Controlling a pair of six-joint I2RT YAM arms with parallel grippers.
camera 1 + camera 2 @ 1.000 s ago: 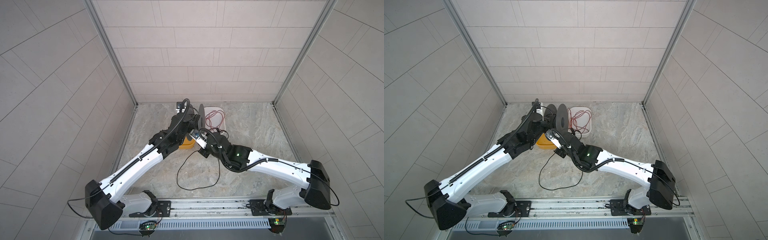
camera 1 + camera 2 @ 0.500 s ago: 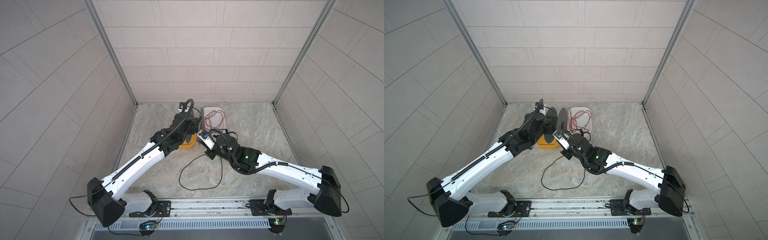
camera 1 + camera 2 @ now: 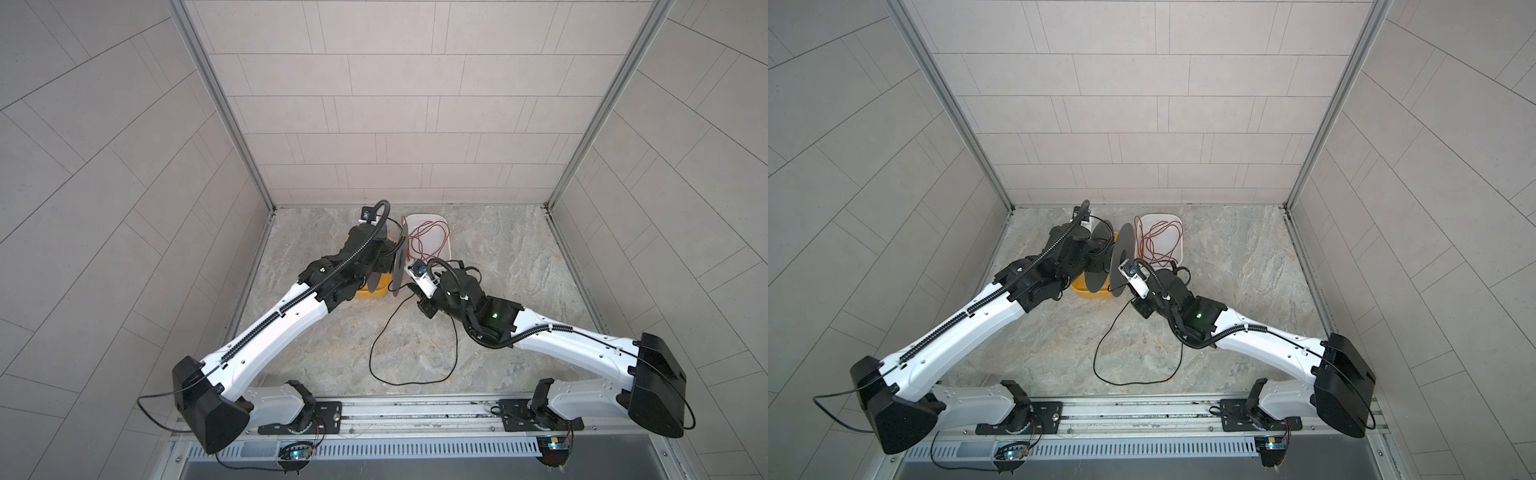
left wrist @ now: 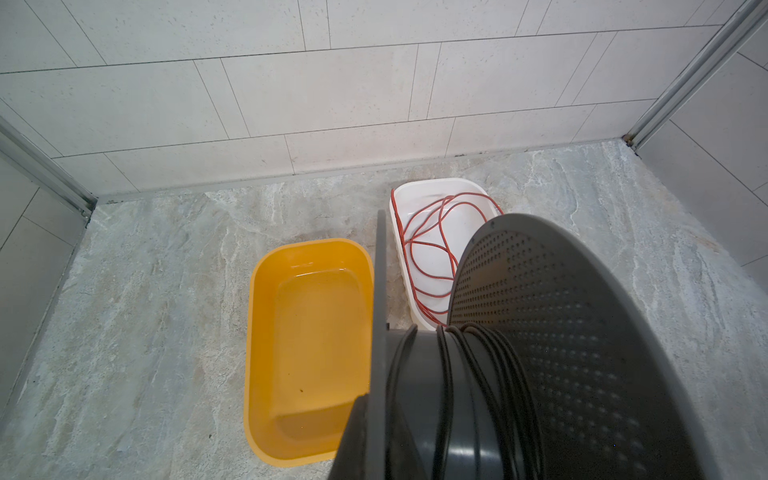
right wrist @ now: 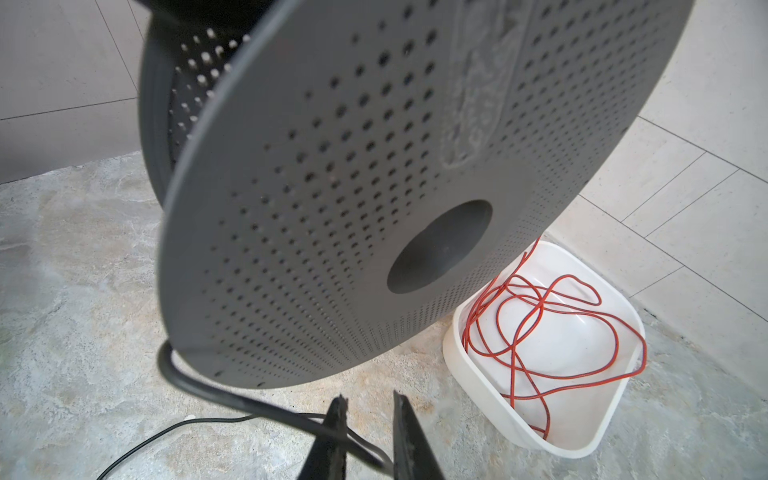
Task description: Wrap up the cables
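The cables are one thin black wire. Part of it is wound on the hub (image 4: pixel 478 374) of a grey perforated spool (image 3: pixel 398 266), and the rest trails off in a loose loop on the floor (image 3: pixel 374 353) (image 3: pixel 1096 357). My left gripper (image 4: pixel 374 449) is shut on the spool's flange and holds the spool upright above the floor. My right gripper (image 5: pixel 369 401) sits just below the spool's outer flange (image 5: pixel 374 166), its fingers slightly apart. The wire (image 5: pixel 232 395) comes off the spool rim and runs loosely through the gap between those fingers. In both top views the right gripper (image 3: pixel 415 289) (image 3: pixel 1133 297) is beside the spool.
An empty yellow tub (image 4: pixel 307 332) (image 3: pixel 372 293) stands on the floor under the spool. Beside it, near the back wall, a white tub (image 5: pixel 540 432) (image 3: pixel 440 232) holds a tangled red wire (image 5: pixel 540 332). The arm rail runs along the front edge.
My right gripper went from shut to slightly open, and its arm shifted to the right. The spool in the left gripper moved a little toward the front. The floor loop shifted right.
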